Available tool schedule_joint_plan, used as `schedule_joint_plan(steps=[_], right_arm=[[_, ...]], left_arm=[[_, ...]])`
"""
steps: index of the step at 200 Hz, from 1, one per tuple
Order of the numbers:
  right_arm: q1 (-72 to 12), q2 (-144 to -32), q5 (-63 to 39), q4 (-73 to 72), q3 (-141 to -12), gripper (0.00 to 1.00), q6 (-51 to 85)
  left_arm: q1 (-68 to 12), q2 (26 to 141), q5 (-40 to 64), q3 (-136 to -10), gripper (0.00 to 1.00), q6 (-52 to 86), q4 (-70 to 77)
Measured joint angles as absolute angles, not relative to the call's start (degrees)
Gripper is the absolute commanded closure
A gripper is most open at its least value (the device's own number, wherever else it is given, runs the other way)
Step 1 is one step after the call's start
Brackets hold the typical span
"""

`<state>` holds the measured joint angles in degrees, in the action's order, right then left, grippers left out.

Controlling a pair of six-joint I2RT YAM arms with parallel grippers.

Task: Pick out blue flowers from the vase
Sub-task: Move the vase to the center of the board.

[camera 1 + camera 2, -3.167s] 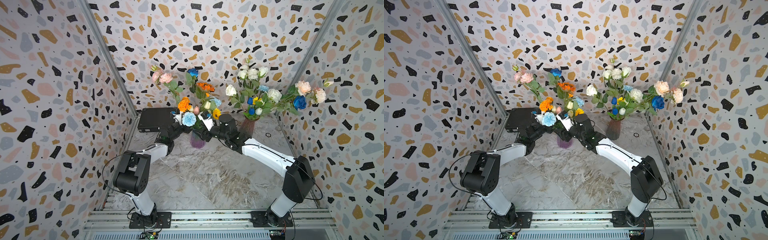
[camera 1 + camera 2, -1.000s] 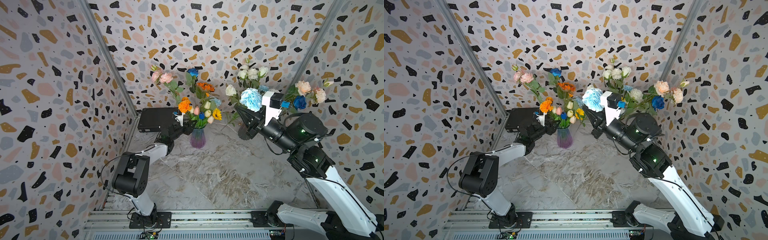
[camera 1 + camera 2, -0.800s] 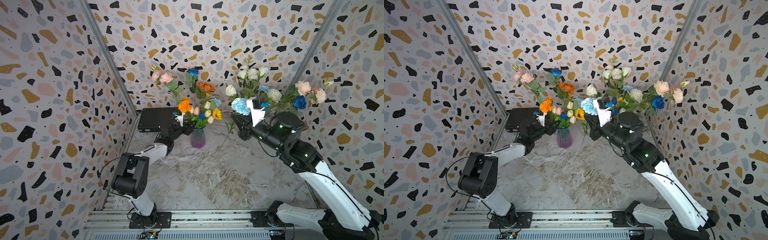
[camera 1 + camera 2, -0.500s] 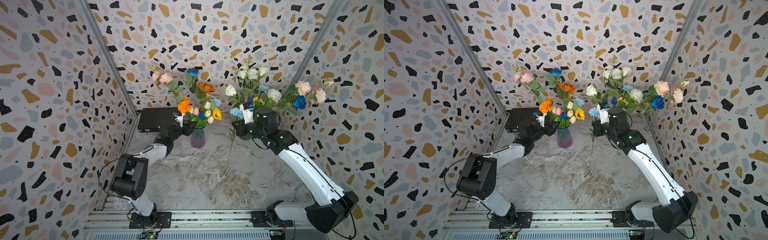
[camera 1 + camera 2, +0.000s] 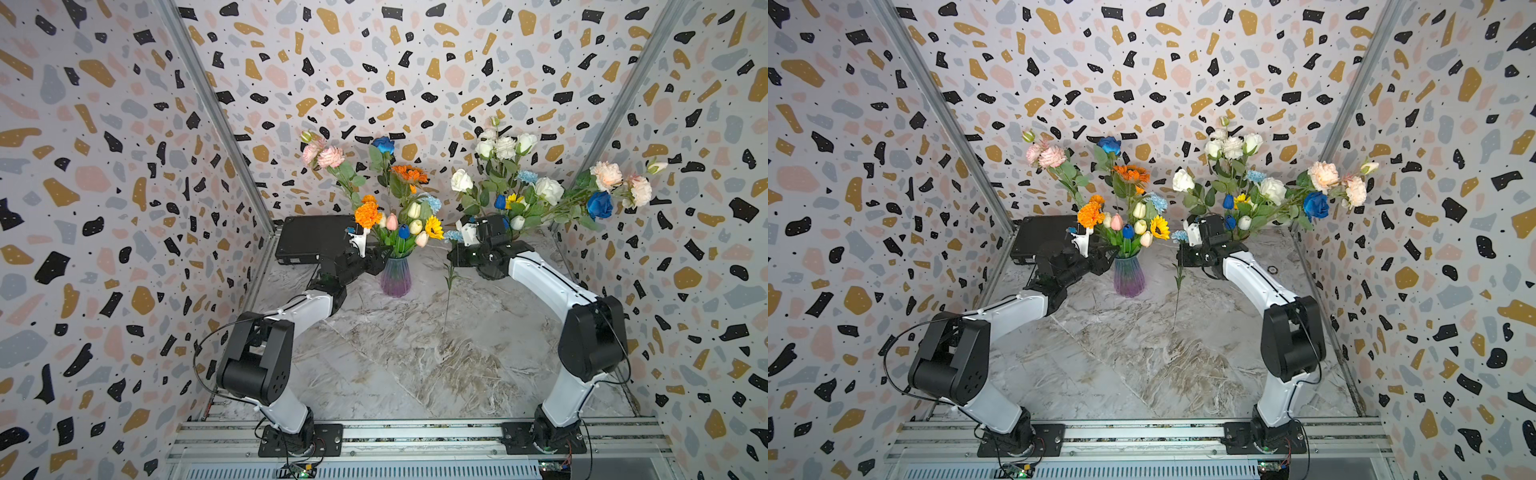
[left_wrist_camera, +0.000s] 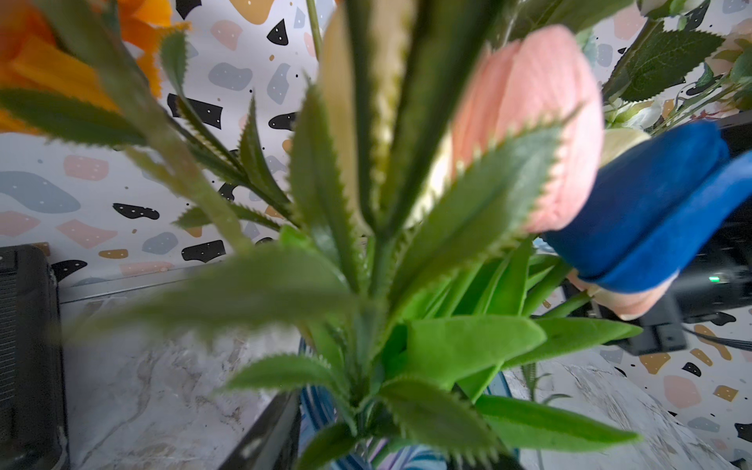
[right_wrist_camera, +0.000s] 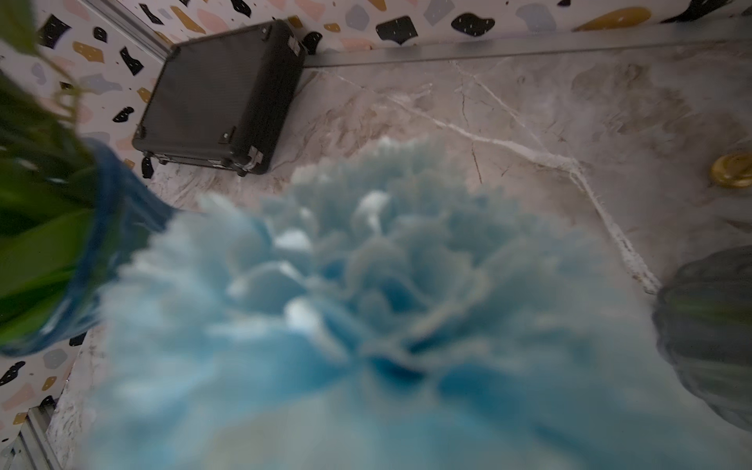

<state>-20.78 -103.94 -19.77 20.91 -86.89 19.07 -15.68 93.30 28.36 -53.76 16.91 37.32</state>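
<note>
Left wrist view looks up through green stems that rise from a ribbed glass vase tinted purple and blue (image 6: 304, 366), with a dark blue tulip bud (image 6: 651, 211) beside a pink tulip (image 6: 541, 122). In both top views this vase (image 5: 395, 276) stands on the marble-patterned bench (image 5: 395, 353) right at the tip of the left claw (image 5: 376, 261). It holds orange marigolds, cream and pink tulips, a yellow sunflower, that blue bud, a pale sky-blue carnation (image 5: 433, 202) and, highest above the claw, a deep blue rose (image 5: 383, 144). The left claw's jaws stand partway apart astride the vase's neck, one finger (image 6: 264, 439) lying against the glass.

To the right, the right claw (image 5: 453, 254) is pinched tight on the stem of a frilly pale blue carnation (image 5: 454, 236). The head sits just above the claw, and the stem hangs below it toward the bench. Behind this claw a dark ribbed vase (image 7: 708, 333), mostly hidden in the top views, carries white roses (image 5: 548, 190), small dark blue tulip buds (image 5: 500, 202), another pale blue bloom (image 5: 527, 176) and a second deep blue rose (image 5: 599, 205) far out to the claw's right.
</note>
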Motion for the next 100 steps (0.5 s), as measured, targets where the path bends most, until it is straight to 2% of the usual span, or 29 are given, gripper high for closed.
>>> schedule_joint_plan(steps=[48,89,100], right_arm=[[-20.73,-114.32,-21.52,20.8,-91.37,1.0,19.07],[-20.73,-118.41,-21.87,20.82,-91.46,0.87,19.29],[-20.73,-119.31,-21.82,20.91,-91.94,0.79,19.18]], left_arm=[[-15.97,92.9,27.92,-53.41,0.45,16.86,37.3],[-16.78,92.9,27.86,-53.41,0.45,16.88,37.3],[-17.15,92.9,27.83,-53.39,0.45,16.86,37.28]])
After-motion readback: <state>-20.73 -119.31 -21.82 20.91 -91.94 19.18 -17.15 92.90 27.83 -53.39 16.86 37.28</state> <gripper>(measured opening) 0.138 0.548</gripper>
